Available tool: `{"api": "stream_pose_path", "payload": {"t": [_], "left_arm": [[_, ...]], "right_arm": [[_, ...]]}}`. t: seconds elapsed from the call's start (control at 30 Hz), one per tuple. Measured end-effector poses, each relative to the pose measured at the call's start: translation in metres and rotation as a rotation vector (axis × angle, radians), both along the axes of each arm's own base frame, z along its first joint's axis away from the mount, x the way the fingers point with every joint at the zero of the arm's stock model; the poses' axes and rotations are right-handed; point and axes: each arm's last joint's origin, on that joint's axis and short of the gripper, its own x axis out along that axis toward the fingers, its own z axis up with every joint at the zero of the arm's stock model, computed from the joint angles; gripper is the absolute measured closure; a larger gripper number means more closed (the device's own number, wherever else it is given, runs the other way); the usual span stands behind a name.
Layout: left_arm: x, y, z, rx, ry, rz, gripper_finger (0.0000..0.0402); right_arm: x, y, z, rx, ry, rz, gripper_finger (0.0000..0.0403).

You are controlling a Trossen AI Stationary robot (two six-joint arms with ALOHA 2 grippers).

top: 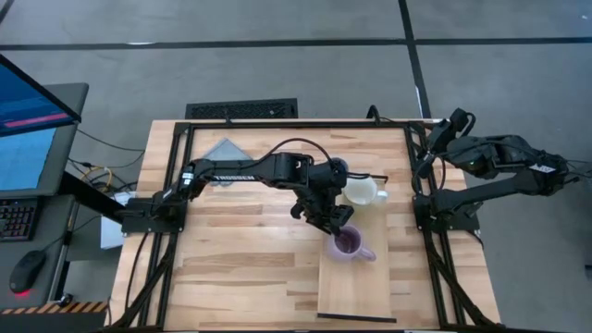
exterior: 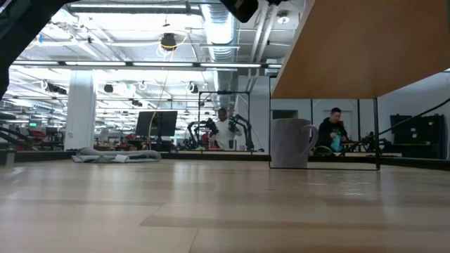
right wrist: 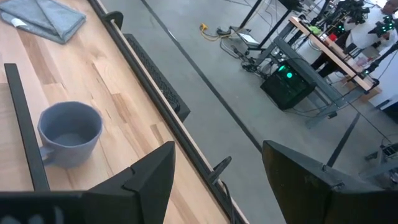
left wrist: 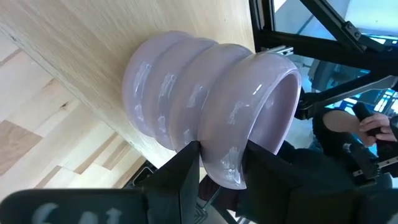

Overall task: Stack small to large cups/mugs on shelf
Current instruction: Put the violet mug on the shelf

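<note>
The left arm reached from the left edge of the desk (top: 231,277) across its middle, forearm angled down toward the near end of the shelf (top: 356,287), with the left end effector (top: 330,222) closed on the rim of the lavender mug (top: 349,244): one finger inside the mouth, the other outside, pinching the wall. That mug sat on the shelf plank, handle pointing right. Its glazed, ribbed ceramic body looked rigid, fairly light, slippery and liable to chip, so a firm rim pinch or a handle hold appeared the sound purchase. The cream-white mug (top: 361,191) stood on the shelf's far end. The slate-blue mug (right wrist: 68,134) stood close to it, largely masked by the arm from above. The right arm was parked at the desk's right edge, the right end effector (right wrist: 217,168) partly open and empty.
</note>
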Motion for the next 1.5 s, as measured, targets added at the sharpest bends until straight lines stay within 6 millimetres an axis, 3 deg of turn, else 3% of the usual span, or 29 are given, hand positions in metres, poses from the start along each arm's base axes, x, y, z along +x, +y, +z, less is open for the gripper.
{"api": "stream_pose_path", "payload": {"t": [0.47, 1.5], "left_arm": [[0.0044, -0.0026, 0.0024, 0.052, -0.073, 0.005, 0.0293], [0.0042, -0.0098, 0.0019, 0.063, -0.054, 0.049, 0.0293]], "right_arm": [[0.0000, 0.0000, 0.0000, 0.000, 0.000, 0.000, 0.0138], [-0.0001, 0.0000, -0.0001, -0.001, 0.002, 0.000, 0.0138]]}}
